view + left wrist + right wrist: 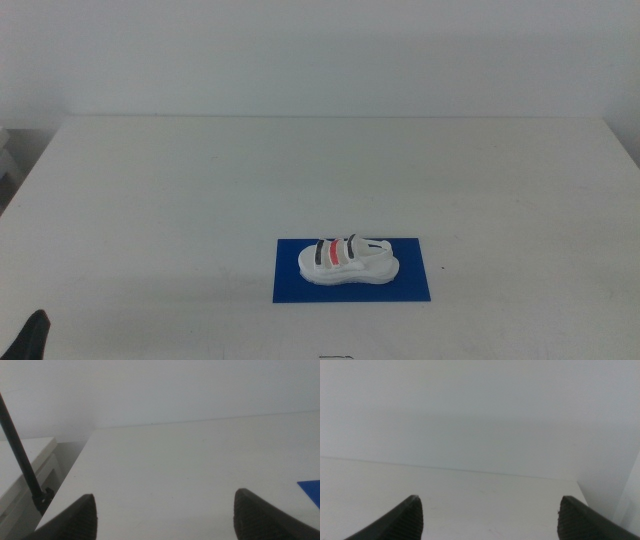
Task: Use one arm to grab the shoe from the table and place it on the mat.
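And there's the shoe [347,262], standing on its sole on the mat [352,270], well inside the blue rectangle, with blue showing on all 4 sides. 3 straps are visible across the top, 2 dark and 1 red. It sits a shade left of the mat's centre, so the wider strip of blue lies off its right end, and nothing is touching it.

By the look of things, the placement is done. What's left, I'd judge, is simply to keep both arms clear and not disturb it. A good finish means no sweep back over the mat, since a shoe this light would probably slide at a nudge.

The left pincer [165,512] hangs at the surface's [200,190] near left corner, a sliver of it dark at the bottom edge of the middle view. Its jaws are spread wide with nothing between them, and a corner of the mat peeks in at the edge of its wrist picture. The right pincer [490,515] is out of the middle view altogether. Its jaws are also parted and empty, looking across bare surface toward a far edge and the wall.

There's plenty of room here. The mat sits toward the near edge, right of centre, and open white runs behind it and off to both sides. The tight spot is the narrow band between the mat and the near edge.
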You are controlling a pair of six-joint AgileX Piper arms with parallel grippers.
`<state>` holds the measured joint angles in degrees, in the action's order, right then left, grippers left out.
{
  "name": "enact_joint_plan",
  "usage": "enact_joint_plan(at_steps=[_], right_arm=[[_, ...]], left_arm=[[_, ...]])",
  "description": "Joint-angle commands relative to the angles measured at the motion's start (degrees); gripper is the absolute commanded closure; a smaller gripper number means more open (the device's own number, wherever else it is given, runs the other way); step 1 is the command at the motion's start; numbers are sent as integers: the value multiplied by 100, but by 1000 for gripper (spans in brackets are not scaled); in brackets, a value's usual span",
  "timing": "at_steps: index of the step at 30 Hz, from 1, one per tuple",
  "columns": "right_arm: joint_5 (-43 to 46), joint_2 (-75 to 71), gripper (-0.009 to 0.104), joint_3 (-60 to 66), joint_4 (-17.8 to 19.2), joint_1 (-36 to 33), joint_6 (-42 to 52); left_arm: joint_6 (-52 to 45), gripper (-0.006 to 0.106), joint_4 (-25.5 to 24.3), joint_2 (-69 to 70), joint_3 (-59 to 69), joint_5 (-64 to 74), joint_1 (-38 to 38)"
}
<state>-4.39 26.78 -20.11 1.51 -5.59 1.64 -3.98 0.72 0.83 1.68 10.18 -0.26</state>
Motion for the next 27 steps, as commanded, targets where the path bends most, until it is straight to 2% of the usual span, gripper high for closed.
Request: enact_joint_plan(at_steps=[1,10,15,27], right_arm=[[511,-443,10,159,-96,57,57],[496,-1412,10,1189,-151,57,39],[439,-1932,10,1602,-412,57,39],[-91,-2861,10,1743,-375,57,39]], left_arm=[[84,7,49,107,-19,-476,-23],[84,7,49,107,-19,-476,-23],[84,7,49,107,-19,-476,-23],[84,7,49,107,-19,-476,-23]])
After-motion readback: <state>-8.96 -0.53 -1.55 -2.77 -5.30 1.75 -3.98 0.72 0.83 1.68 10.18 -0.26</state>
